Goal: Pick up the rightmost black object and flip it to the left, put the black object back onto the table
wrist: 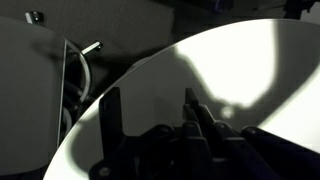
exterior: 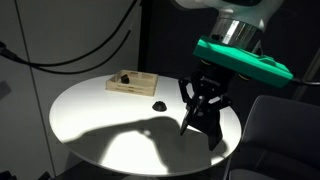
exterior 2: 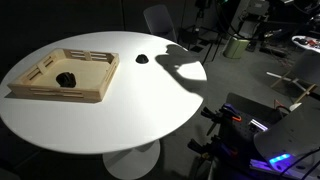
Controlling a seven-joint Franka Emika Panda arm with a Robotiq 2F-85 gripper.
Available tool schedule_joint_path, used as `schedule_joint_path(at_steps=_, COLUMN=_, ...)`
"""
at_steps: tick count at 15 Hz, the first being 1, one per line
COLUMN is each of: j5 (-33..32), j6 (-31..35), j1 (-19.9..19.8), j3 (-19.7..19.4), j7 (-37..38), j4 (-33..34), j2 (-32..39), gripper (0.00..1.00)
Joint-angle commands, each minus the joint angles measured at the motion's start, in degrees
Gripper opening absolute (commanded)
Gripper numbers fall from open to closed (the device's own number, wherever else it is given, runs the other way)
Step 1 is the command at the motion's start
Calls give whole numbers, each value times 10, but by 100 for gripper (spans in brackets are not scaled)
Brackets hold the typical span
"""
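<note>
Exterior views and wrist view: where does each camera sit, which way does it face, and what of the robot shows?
In an exterior view, the camera sits low beside the table, facing across it; the gripper and teal wrist mount show.
In an exterior view, the camera sits higher, looking down on the table; the dark gripper shows faintly at the top.
Wrist view: looks past the dark gripper onto the tabletop.
Shared: both exterior views show the wooden tray and small black dome.

Wooden tray (exterior 2: 60,96), small black piece (exterior 2: 65,77) inside, black dome (exterior 2: 142,59) nearby
</note>
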Motion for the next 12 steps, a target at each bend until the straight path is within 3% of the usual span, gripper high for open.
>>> schedule_joint_path(at_steps=1, j5=-43, j6=53, j1=18, j3=11, j7=11, j4=-41, j2=-34, gripper=2)
schedule_joint_path(at_steps=12, j5=-67, j6=154, j1=31, j3=31, j7=-25, j4=-88, j2=-29, gripper=2)
